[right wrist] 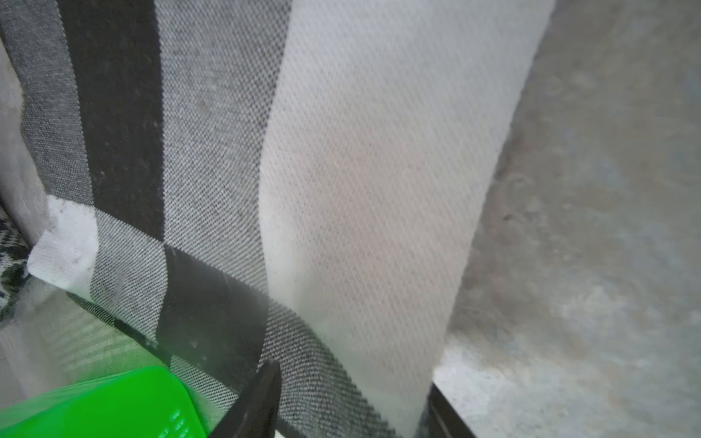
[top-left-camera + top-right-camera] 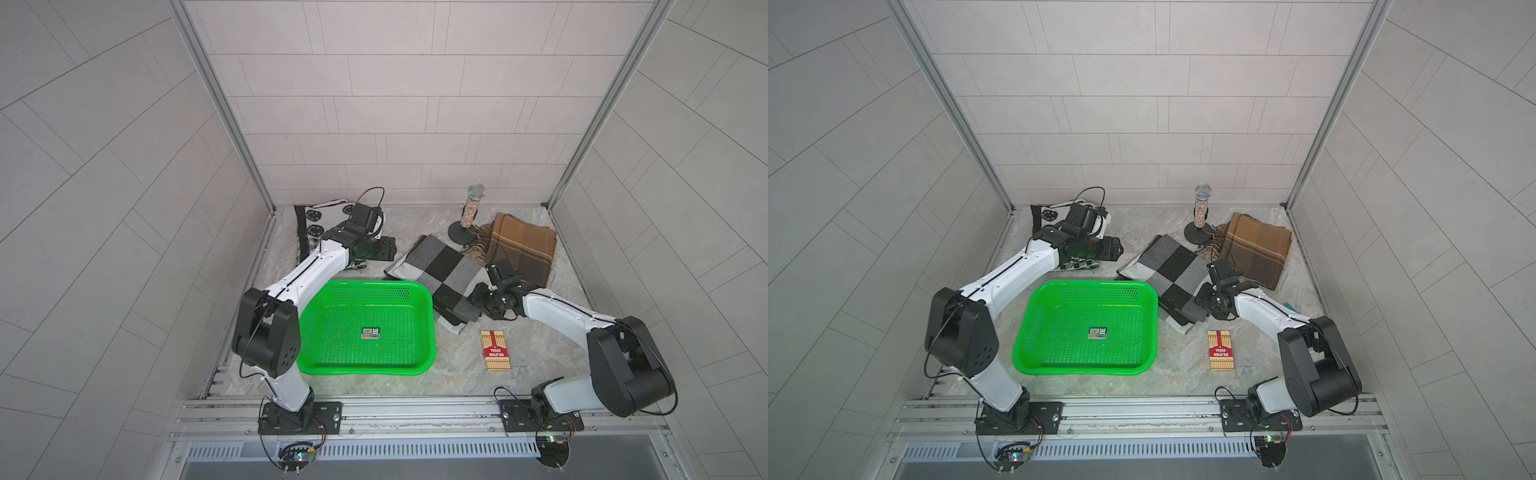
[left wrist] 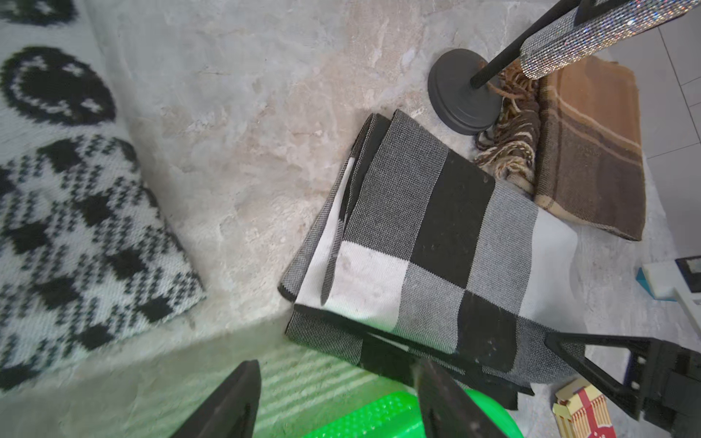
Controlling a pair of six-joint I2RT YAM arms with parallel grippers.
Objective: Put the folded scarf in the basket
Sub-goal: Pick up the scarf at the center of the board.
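Note:
The bright green basket (image 2: 432,332) (image 2: 1088,283) stands between my two arms, holding only a small sticker. Just to its far right lies a folded scarf (image 2: 440,270) (image 2: 1173,266) (image 3: 417,246) (image 1: 341,151) checked in grey, black and white; one corner hangs at the basket's rim. My right gripper (image 2: 473,305) (image 2: 1202,301) (image 1: 352,379) is at the scarf's near right edge, jaws apart, with the fabric lying between them. My left gripper (image 2: 390,249) (image 2: 1117,249) (image 3: 337,366) hovers open and empty beyond the basket's far edge, pointing at the scarf.
A black-and-white smiley-patterned scarf (image 2: 316,220) lies at the far left under my left arm. A brown plaid fringed scarf (image 2: 523,245) and a glittery microphone on a round stand (image 2: 471,208) are at the far right. A red card box (image 2: 494,349) lies near the right.

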